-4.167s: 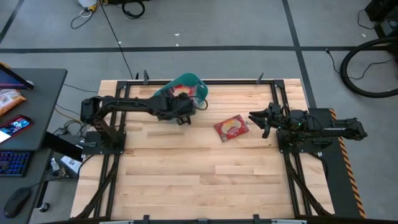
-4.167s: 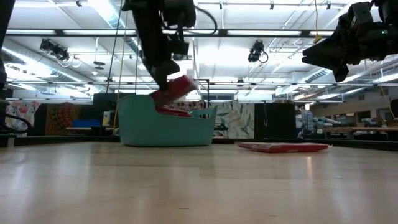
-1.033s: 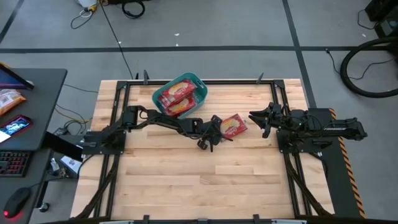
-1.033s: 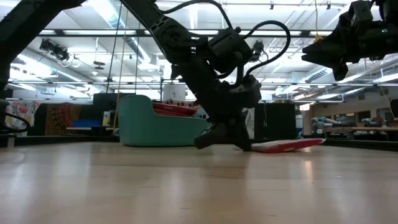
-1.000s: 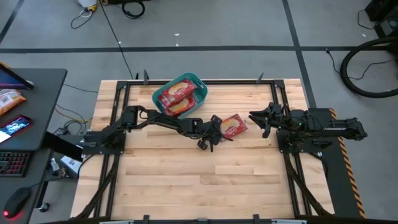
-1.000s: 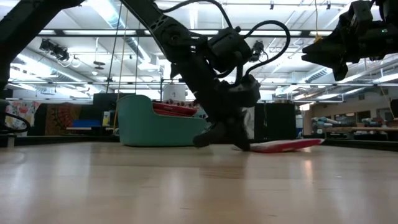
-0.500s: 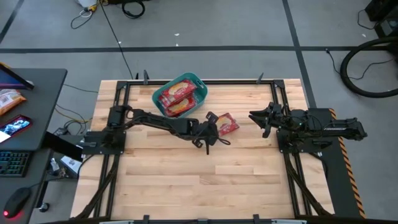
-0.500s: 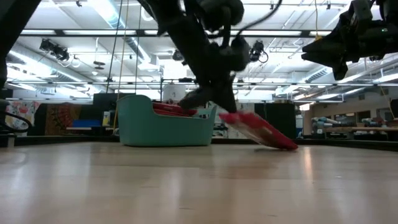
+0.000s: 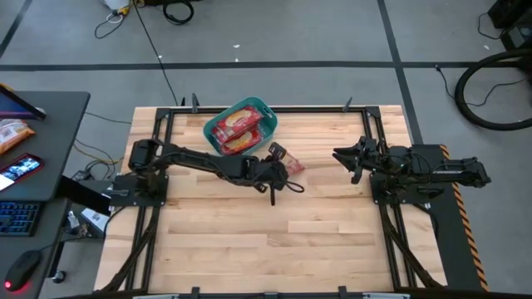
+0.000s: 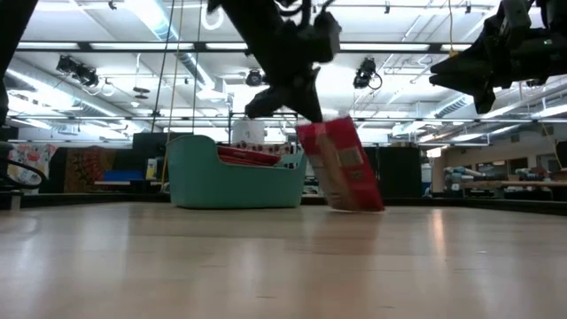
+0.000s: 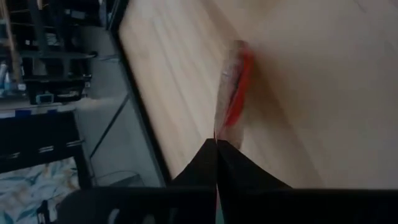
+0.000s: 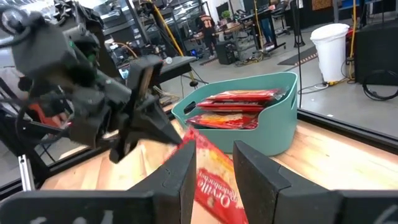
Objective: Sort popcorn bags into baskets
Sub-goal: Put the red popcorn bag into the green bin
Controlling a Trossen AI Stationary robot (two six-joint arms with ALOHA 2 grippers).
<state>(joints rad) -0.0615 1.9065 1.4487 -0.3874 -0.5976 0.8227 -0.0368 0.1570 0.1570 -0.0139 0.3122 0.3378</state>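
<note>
One red popcorn bag point(image 9: 291, 165) hangs from my left gripper point(image 9: 278, 159) at mid-table, just right of the teal basket point(image 9: 268, 108). In the low view the bag point(image 10: 341, 168) stands almost upright below the shut fingers. I cannot tell whether its lower edge point(image 10: 363, 207) touches the wood. The basket point(image 10: 230, 182) sits on the table near the far edge, with several red bags point(image 9: 237, 129) lying flat inside it. My right gripper point(image 9: 339, 157) hovers open at the table's right side, well above the wood point(image 10: 465, 80), touching nothing. My left gripper point(image 11: 217, 149) pinches the bag's upper edge point(image 11: 219, 134) between its two shut fingers, coming from above and slanting down toward the table's right. The bag hangs below the fingers, seen edge on in the left wrist view and slightly tilted in the low view.
Black frame rails point(image 9: 249, 109) border the table's far side and both arm bases. A dark desk point(image 9: 41, 149) left of the table holds a paler orange packet point(image 9: 12, 133), a phone and a keyboard. Bare wood point(image 9: 274, 241) spans the near half of the table.
My left gripper, shut on the bag's edge, has risen and drawn back toward the table's left and the basket. The bag lay flat on the wood. Its held end came up first while the far end dragged, and it now hangs nearly upright, closer to the basket.
</note>
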